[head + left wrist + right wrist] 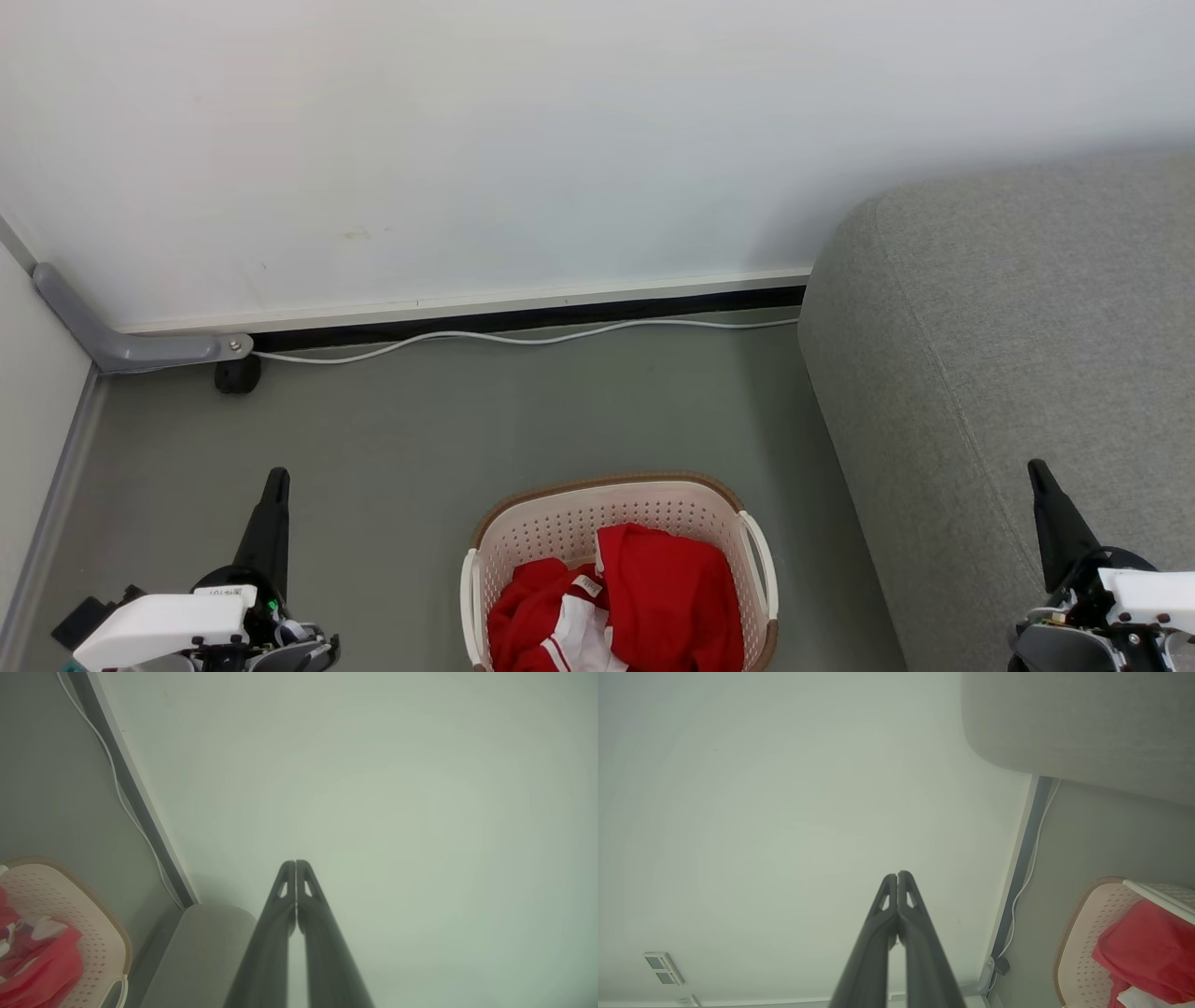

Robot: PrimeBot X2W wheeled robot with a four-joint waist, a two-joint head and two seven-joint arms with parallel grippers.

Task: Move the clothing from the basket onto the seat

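Castor (237,374), black and small, sits at the far left under a grey frame leg (140,347) against the white wall (467,140). Nearer, at lower left, the left gripper (277,478) hangs over the grey-green floor (420,420), its two dark fingers pressed together with nothing between them. A sticker (213,592) on its white wrist housing is too small to read. A white cable (523,338) trails along the skirting. At bottom centre stands the cream laundry basket (560,523) with its brown rim. The red clothing (672,588) lies heaped inside it, white panels and striped trim showing, and its white label (586,585) is illegible. Just right of the basket rises the light grey sofa (1008,327). Over the sofa's front edge, at lower right, the right gripper (1036,467) is likewise closed tight and empty.
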